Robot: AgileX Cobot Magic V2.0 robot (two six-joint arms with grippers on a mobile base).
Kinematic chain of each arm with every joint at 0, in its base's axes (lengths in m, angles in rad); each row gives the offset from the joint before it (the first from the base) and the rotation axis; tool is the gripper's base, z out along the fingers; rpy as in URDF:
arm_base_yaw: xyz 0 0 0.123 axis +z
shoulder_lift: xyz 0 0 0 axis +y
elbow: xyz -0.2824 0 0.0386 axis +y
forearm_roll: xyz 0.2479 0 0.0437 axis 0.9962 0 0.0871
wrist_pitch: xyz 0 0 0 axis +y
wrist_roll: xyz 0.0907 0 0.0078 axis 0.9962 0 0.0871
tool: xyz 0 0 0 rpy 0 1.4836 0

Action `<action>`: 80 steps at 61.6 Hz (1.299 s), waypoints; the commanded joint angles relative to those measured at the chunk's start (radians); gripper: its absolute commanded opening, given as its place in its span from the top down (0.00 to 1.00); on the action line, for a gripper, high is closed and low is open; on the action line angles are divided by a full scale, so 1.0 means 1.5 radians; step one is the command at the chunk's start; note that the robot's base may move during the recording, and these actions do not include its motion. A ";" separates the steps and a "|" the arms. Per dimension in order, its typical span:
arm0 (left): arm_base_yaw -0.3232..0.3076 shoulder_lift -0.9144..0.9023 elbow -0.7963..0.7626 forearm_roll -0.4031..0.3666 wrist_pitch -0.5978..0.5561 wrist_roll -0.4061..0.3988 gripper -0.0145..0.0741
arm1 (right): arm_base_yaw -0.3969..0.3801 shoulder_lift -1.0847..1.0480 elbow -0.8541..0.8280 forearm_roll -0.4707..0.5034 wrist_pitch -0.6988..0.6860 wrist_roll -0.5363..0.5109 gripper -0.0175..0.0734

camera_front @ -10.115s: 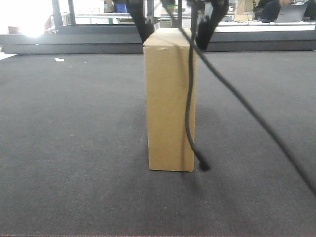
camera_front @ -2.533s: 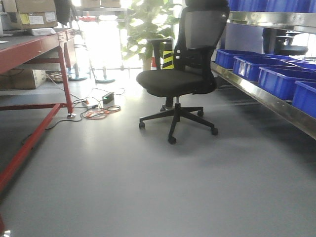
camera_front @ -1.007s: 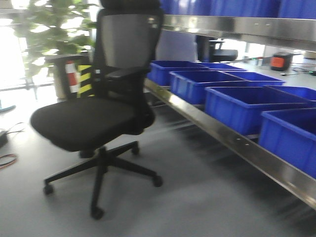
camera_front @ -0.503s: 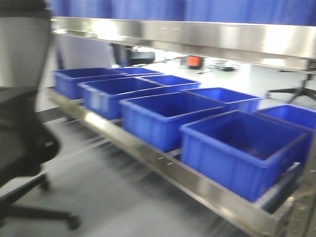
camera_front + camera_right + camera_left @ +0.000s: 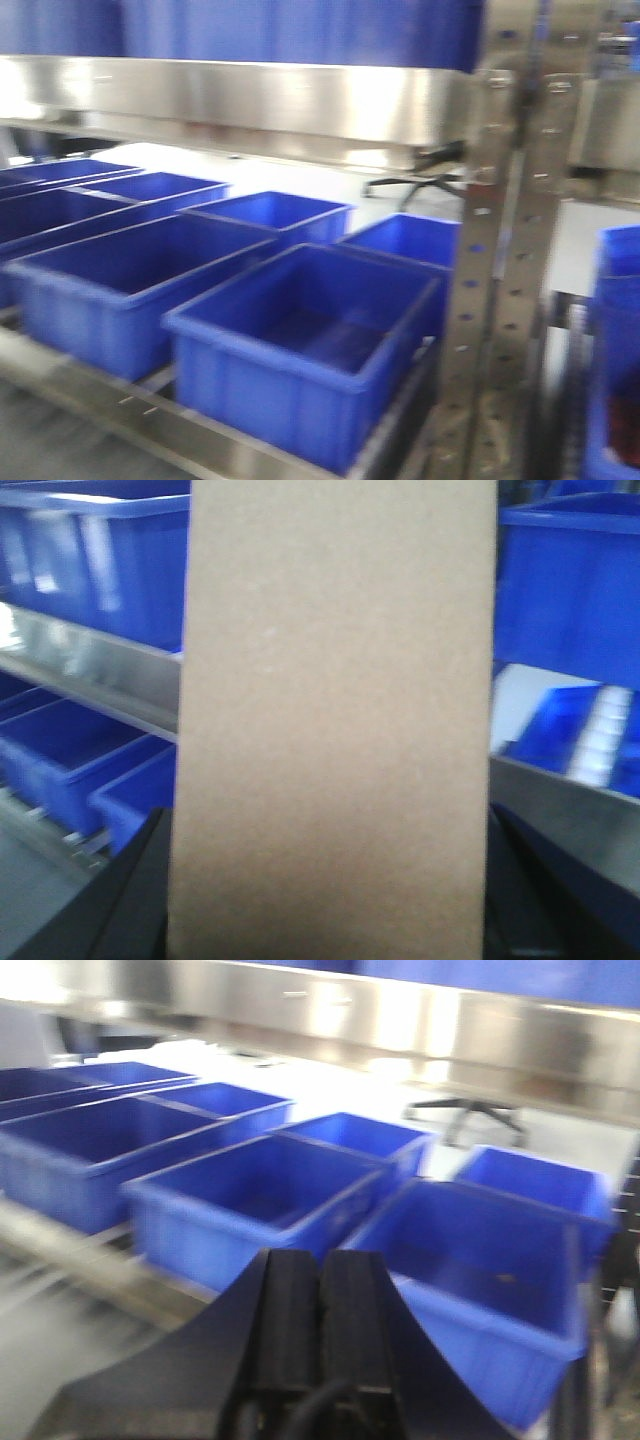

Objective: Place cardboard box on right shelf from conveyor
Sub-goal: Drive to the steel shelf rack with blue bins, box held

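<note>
Mostly, cardboard box (image 5: 335, 730) hides right hand (image 5: 338, 910)

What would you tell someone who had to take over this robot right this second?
Left gripper: shut, empty.
Right gripper: shut on the cardboard box, which fills its wrist view.
Surroundings: the robot faces steel shelving holding blue bins; the conveyor is out of view.
Done: box picked up and brought to the shelves.
Left: set the box on the right shelf, probably past the perforated upright, then release.
</note>
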 commanded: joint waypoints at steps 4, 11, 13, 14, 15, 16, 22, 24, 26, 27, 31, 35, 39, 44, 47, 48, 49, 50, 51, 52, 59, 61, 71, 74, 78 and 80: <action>-0.003 -0.011 0.006 -0.004 -0.058 0.000 0.97 | -0.004 0.010 -0.019 -0.009 -0.066 -0.006 0.55; -0.003 -0.011 0.006 -0.004 -0.058 0.000 0.97 | -0.004 0.010 -0.019 -0.009 -0.065 -0.006 0.55; -0.003 -0.011 0.006 -0.004 -0.058 0.000 0.97 | -0.004 0.010 -0.019 -0.009 -0.065 -0.006 0.55; -0.003 -0.011 0.006 -0.004 -0.058 0.000 0.97 | -0.004 0.010 -0.019 -0.009 -0.065 -0.006 0.55; -0.003 -0.011 0.006 -0.004 -0.058 0.000 0.97 | -0.004 0.010 -0.019 -0.009 -0.065 -0.006 0.55; -0.003 -0.011 0.006 -0.004 -0.058 0.000 0.97 | -0.004 0.010 -0.019 -0.009 -0.065 -0.006 0.55; -0.003 -0.011 0.006 -0.004 -0.058 0.000 0.97 | -0.004 0.010 -0.019 -0.009 -0.065 -0.006 0.55; -0.003 -0.011 0.006 -0.004 -0.058 0.000 0.97 | -0.004 0.010 -0.019 -0.009 -0.065 -0.006 0.55; -0.003 -0.011 0.006 -0.004 -0.058 0.000 0.97 | -0.004 0.010 -0.019 -0.009 -0.065 -0.006 0.55; -0.003 -0.011 0.006 -0.004 -0.058 0.000 0.97 | -0.004 0.010 -0.019 -0.009 -0.065 -0.006 0.55; -0.003 -0.011 0.006 -0.004 -0.058 0.000 0.97 | -0.004 0.010 -0.019 -0.009 -0.065 -0.006 0.55; -0.003 -0.011 0.006 -0.004 -0.058 0.000 0.97 | -0.004 0.010 -0.019 -0.009 -0.065 -0.006 0.55; -0.003 -0.011 0.006 -0.004 -0.058 0.000 0.97 | -0.004 0.010 -0.019 -0.009 -0.065 -0.006 0.55; -0.003 -0.011 0.006 -0.004 -0.058 0.000 0.97 | -0.004 0.010 -0.019 -0.009 -0.065 -0.006 0.55; -0.003 -0.011 0.006 -0.004 -0.058 0.000 0.97 | -0.004 0.010 -0.019 -0.009 -0.065 -0.006 0.55; -0.003 -0.011 0.006 -0.004 -0.058 0.000 0.97 | -0.004 0.010 -0.019 -0.009 -0.065 -0.006 0.55; -0.003 -0.011 0.006 -0.004 -0.058 0.000 0.97 | -0.004 0.010 -0.019 -0.009 -0.065 -0.006 0.55; -0.003 -0.011 0.006 -0.004 -0.058 0.000 0.97 | -0.004 0.010 -0.019 -0.009 -0.065 -0.006 0.55; -0.003 -0.011 0.006 -0.004 -0.058 0.000 0.97 | -0.004 0.010 -0.019 -0.009 -0.065 -0.006 0.55; -0.003 -0.011 0.006 -0.004 -0.058 0.000 0.97 | -0.004 0.010 -0.019 -0.009 -0.065 -0.006 0.55; -0.003 -0.010 0.006 -0.004 -0.058 0.000 0.97 | -0.004 0.010 -0.019 -0.009 -0.065 -0.006 0.55; -0.003 -0.010 0.006 -0.004 -0.058 0.000 0.97 | -0.004 0.010 -0.019 -0.009 -0.065 -0.006 0.55; -0.003 -0.010 0.006 -0.004 -0.058 0.000 0.97 | -0.004 0.010 -0.019 -0.009 -0.065 -0.006 0.55; -0.003 -0.010 0.006 -0.004 -0.058 0.000 0.97 | -0.004 0.010 -0.019 -0.009 -0.065 -0.006 0.55; -0.003 -0.010 0.006 -0.004 -0.058 0.000 0.97 | -0.004 0.010 -0.019 -0.009 -0.065 -0.006 0.55; -0.003 -0.010 0.006 -0.004 -0.058 0.000 0.97 | -0.004 0.010 -0.019 -0.009 -0.065 -0.006 0.55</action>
